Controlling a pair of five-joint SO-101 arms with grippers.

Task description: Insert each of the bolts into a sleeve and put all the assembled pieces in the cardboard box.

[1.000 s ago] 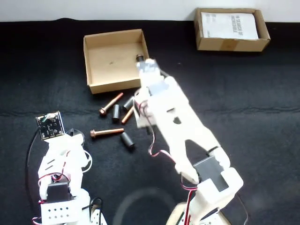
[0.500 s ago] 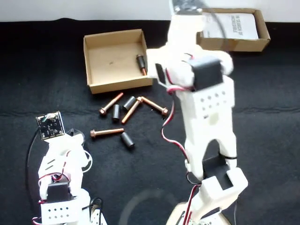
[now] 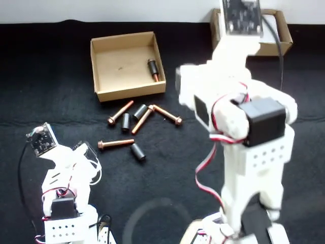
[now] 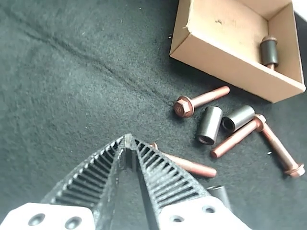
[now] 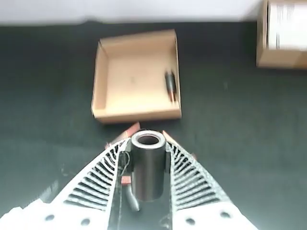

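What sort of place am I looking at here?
Likely a robotics test bench or lab table: two white arms on a black cloth, with loose bolts and sleeves beside an open cardboard box.

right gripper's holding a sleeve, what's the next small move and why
Probably the left gripper should open and lower onto the nearest bolt, lying just past its shut tips. The right gripper holds a sleeve whose bore looks empty, so a bolt is needed to fill it.
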